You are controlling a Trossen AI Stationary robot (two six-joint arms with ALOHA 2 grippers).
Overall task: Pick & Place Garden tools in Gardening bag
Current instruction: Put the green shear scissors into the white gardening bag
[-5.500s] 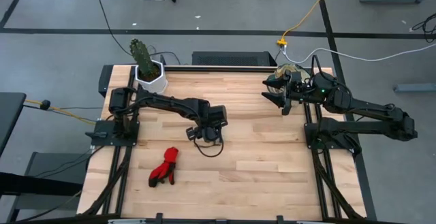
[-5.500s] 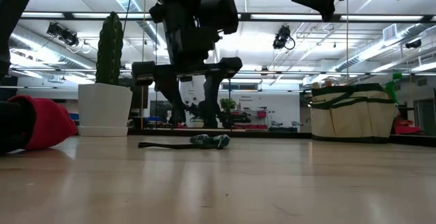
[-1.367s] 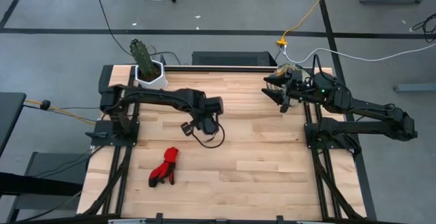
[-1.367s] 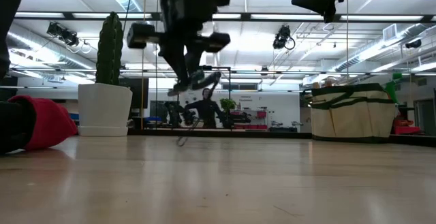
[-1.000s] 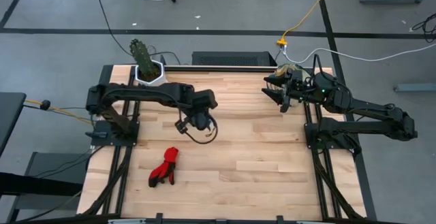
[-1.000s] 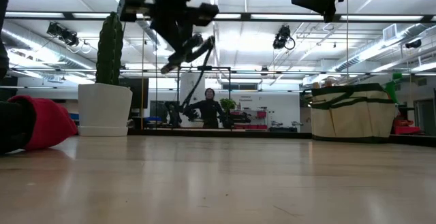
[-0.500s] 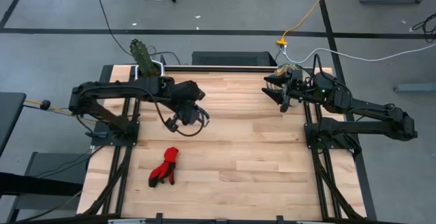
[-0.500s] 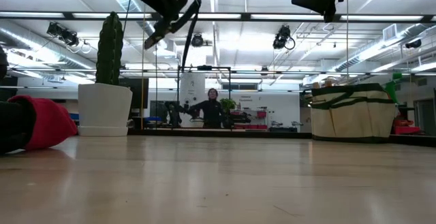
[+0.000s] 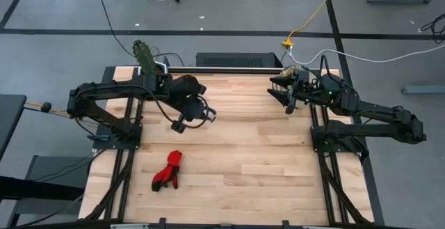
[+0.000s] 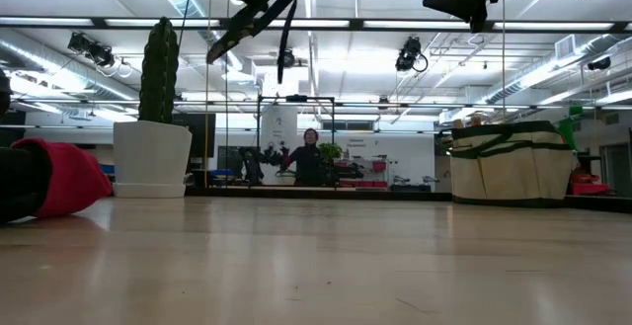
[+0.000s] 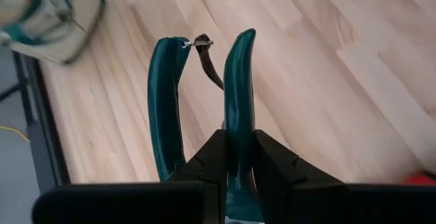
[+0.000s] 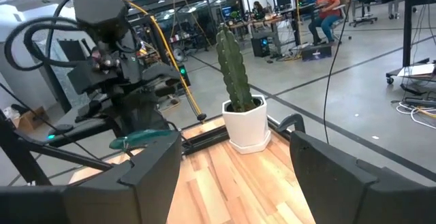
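Note:
Pruning shears [image 11: 204, 94] with teal handles and a thin dark cord [image 10: 286, 24] at their handle ends hang high over the table's far left part, with my left gripper [image 9: 189, 112] shut on them. The beige gardening bag [image 10: 509, 162] with green trim stands at the far right edge, also in the left wrist view [image 11: 48, 9]. My right gripper [image 9: 281, 93] waits open and level next to the bag, nothing between its fingers [image 12: 136, 176]. Red gloves [image 9: 167, 171] lie on the table's near left part. My left gripper pinches one teal handle [image 11: 238, 135] of the shears between its two fingers [image 11: 276, 163]; the other handle [image 11: 163, 115] runs outside one finger. The fingers lie along the handles and slant downward. The shears are lifted clear, handle ends leading, the cord dangling from them.
A white pot with a green cactus [image 10: 153, 152] stands at the far left corner, just behind my left arm [image 9: 118, 93]. A person [image 10: 311, 157] shows in the room beyond the table. Bare wood [image 9: 257, 159] spans the middle and near right.
My left gripper has risen and drawn back toward the table's far left, rolling as it went, still shut on the shears. The shears have gone up with it and turned, the cord swinging below them. My right arm has kept still.

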